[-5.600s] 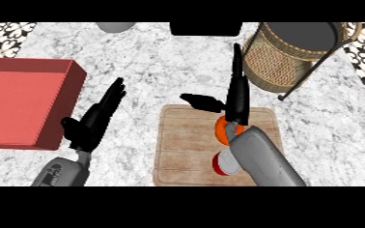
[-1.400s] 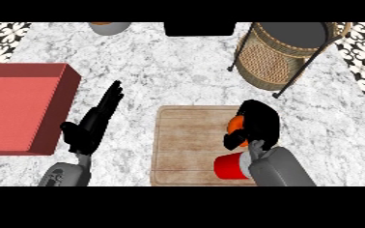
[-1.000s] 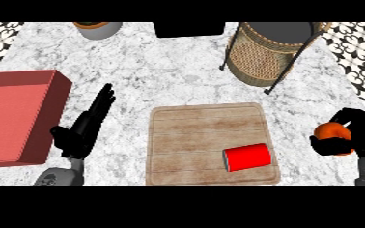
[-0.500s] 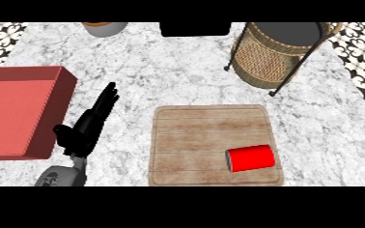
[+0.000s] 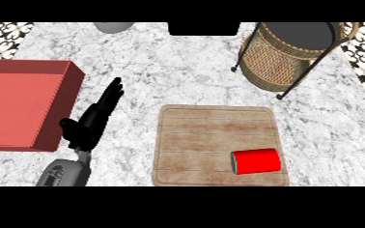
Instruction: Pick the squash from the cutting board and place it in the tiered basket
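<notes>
The black left hand (image 5: 89,121) rests on the white marbled tabletop (image 5: 178,67), fingers straight and released, between a flat red box (image 5: 32,101) and the pale wooden cutting board (image 5: 206,130). A red cylindrical can (image 5: 255,161) lies on the board's near right corner. The woven wicker tiered basket (image 5: 285,58) stands far right. The squash and the right hand are out of view.

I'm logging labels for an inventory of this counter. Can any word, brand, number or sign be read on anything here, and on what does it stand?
None: no readable text shows anywhere.
The red can is plain red, with no label.
The cutting board shows only wood grain.
The tiered basket shows only weave.
The red box is unmarked.
</notes>
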